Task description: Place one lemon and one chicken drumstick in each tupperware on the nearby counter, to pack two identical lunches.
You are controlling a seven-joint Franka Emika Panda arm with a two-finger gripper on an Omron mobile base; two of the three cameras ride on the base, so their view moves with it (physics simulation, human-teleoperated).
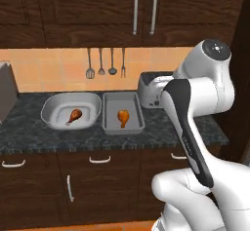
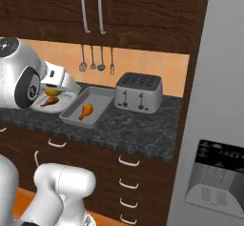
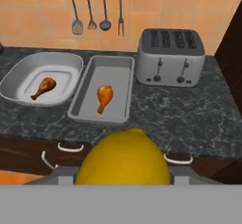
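Tool [image 3: 124, 183] grips lemon [image 3: 124, 159] (fingertips hidden).

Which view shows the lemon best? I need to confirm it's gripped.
The hand view: the lemon fills the foreground between the gripper's fingers. The right base view gives just a yellow sliver behind the arm; in the left base view the arm covers it.

Lemon [image 3: 124, 158] hides end effector fingertips; arm covers rounded tupperware [image 2: 58, 107] partly in right base view.
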